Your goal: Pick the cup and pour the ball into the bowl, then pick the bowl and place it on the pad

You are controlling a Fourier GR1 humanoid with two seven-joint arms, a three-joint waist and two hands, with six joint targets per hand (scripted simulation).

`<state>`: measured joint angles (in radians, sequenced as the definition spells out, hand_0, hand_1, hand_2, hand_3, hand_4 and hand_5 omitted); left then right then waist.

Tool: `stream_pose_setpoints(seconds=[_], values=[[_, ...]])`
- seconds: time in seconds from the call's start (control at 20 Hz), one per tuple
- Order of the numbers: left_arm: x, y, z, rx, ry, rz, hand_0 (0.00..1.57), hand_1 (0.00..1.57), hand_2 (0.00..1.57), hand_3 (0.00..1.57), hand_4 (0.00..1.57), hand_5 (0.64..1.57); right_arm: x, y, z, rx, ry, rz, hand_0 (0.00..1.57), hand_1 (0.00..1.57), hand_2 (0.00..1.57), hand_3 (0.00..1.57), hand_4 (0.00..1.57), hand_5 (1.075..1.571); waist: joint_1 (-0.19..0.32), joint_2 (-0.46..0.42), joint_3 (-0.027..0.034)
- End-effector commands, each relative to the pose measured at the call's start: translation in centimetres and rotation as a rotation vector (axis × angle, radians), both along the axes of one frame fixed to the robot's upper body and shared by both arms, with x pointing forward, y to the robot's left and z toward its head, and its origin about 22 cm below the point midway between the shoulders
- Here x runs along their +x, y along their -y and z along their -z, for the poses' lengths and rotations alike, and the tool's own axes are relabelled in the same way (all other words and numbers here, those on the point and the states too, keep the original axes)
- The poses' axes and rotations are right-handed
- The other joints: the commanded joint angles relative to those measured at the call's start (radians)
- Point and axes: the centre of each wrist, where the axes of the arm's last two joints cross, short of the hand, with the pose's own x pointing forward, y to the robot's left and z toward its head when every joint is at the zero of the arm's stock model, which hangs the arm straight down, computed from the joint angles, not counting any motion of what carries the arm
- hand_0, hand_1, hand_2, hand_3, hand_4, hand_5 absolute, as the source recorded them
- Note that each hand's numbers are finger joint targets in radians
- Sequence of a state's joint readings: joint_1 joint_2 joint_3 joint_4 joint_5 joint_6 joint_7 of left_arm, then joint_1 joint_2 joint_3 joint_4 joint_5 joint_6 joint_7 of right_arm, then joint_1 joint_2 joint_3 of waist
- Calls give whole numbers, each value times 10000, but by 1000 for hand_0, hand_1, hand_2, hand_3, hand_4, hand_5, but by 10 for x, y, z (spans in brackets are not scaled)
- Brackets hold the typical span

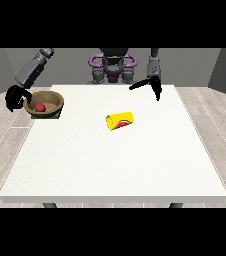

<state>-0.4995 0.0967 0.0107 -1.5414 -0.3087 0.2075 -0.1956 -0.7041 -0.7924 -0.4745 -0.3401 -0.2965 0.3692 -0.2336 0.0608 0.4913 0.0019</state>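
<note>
White table [110, 170], yellow cup [120, 121] on its side, mouth facing the view's left

**Colours across the table**

The table [115, 165] is plain white, without pattern. At about ten o'clock on it a brown bowl [45, 103] holds a red ball [40, 107] and rests on a dark green pad [56, 115], which shows only as an edge. Near the centre, the cup [120, 120] is bright yellow, with a red patch on its side. Both hands are black: one at the view's left [14, 97], one at the view's right [152, 85]. The robot's forearms are grey, its chest purple-trimmed. The floor is pale grey-brown planks.
</note>
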Motion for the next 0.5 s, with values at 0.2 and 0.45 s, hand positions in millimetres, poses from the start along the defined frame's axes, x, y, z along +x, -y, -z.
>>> stream_pose_setpoints(seconds=[0.2, 0.45], values=[[-9, -12, 9, -244, -495, -36, 0, 0, 0, 0, 0, 1566, -13, 15, -1, 640, -910, -76, 1571, 1571, 1571, 489, 739, 1570, -95, -591, -11], [-3, -12, -6, -294, -490, 6, 0, 0, 0, 0, 0, 1566, -2, -2, 9, -146, -1174, -331, 1571, 1571, 1571, 927, 711, 1570, -114, -550, -13]])
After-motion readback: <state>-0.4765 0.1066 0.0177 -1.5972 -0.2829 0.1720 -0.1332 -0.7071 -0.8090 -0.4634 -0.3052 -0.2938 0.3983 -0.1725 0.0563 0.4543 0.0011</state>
